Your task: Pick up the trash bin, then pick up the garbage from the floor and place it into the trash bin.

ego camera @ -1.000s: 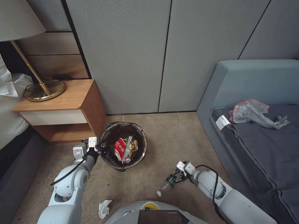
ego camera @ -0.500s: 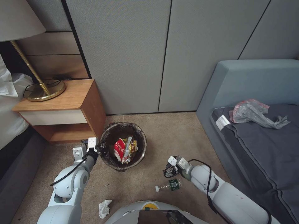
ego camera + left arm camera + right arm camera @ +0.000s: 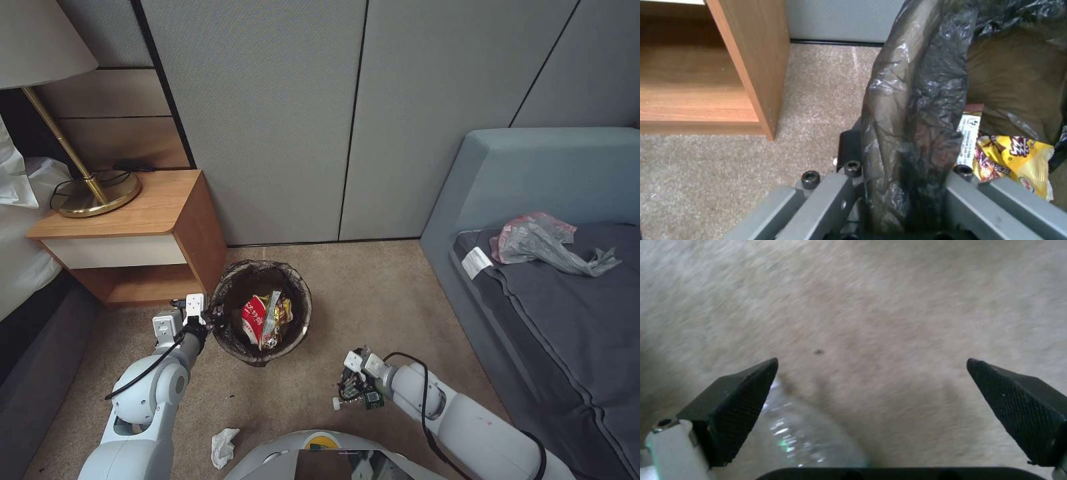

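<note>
on beige carpet floor [image 3: 373,293], the wide-open right hand [image 3: 348,389] straddled the light, slippery, crushable clear plastic bottle with green label [image 3: 363,399], best gripped mid-body; the left hand [image 3: 212,319] pinched the small round bag-lined trash bin [image 3: 235,333] by its rim.

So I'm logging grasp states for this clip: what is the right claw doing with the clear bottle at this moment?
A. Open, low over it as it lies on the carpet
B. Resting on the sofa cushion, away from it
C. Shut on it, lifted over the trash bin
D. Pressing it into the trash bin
A: the right claw is spread open, with the clear bottle lying on the carpet under it, one finger beside the bottle.
</note>
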